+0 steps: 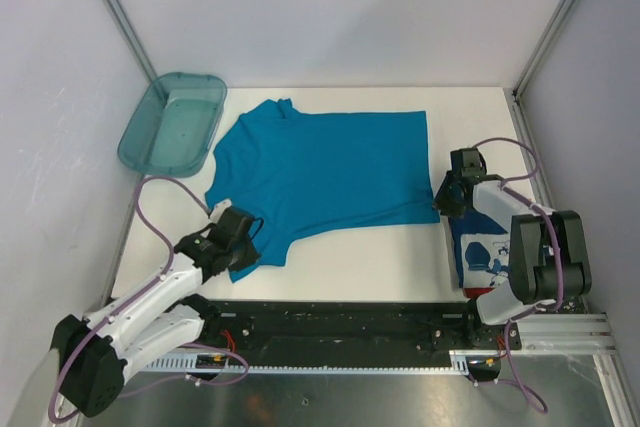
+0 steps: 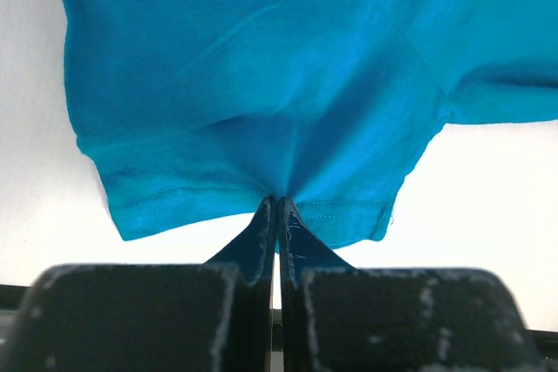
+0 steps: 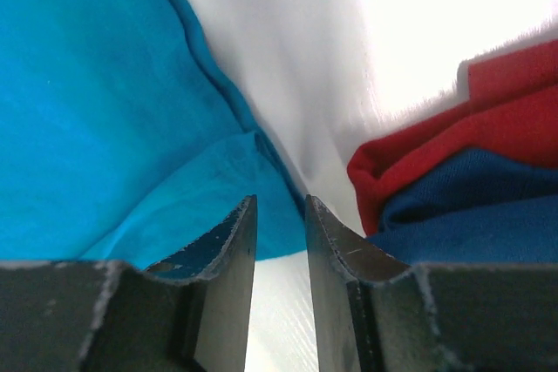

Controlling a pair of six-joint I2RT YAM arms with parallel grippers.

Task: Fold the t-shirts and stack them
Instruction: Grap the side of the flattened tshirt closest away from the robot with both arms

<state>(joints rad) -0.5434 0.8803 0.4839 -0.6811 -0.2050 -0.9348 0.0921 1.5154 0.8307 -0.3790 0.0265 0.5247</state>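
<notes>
The teal-blue t-shirt (image 1: pixel 320 172) lies spread flat on the white table, collar toward the bin. My left gripper (image 1: pixel 243 239) is shut on the hem of its near sleeve (image 2: pixel 261 67); the cloth puckers at the tips (image 2: pixel 277 202). My right gripper (image 1: pixel 442 207) is open a little, its tips (image 3: pixel 281 202) at the shirt's bottom near corner (image 3: pixel 218 180), with cloth showing between them. The folded dark blue t-shirt (image 1: pixel 485 257) with white print lies under the right arm; its red edge (image 3: pixel 418 150) is just right of the right fingers.
A translucent teal plastic bin (image 1: pixel 170 122) stands at the back left corner, partly over the table edge. White walls close in on the left, back and right. A black rail (image 1: pixel 340 322) runs along the near edge.
</notes>
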